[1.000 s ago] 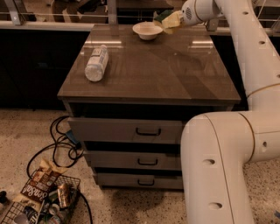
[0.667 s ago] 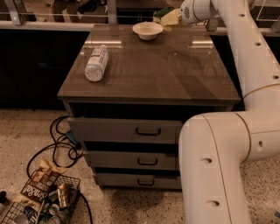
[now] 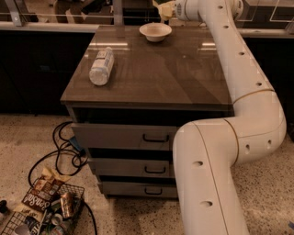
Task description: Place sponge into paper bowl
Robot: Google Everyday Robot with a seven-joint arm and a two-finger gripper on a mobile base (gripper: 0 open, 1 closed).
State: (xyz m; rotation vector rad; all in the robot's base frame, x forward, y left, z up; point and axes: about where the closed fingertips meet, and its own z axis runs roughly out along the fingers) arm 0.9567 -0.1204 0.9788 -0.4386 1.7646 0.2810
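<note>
The arm (image 3: 232, 59) stretches far forward, gripper (image 3: 168, 9) clamped on the sponge (image 3: 161, 8) beyond the paper bowl (image 3: 155, 31).

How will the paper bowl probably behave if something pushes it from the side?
The paper bowl looks thin and light, so it would probably slide on the glossy cabinet top rather than resist. Being shallow and wide, it seems unlikely to tip. The gripper is at the picture's top edge, just beyond the bowl.
</note>
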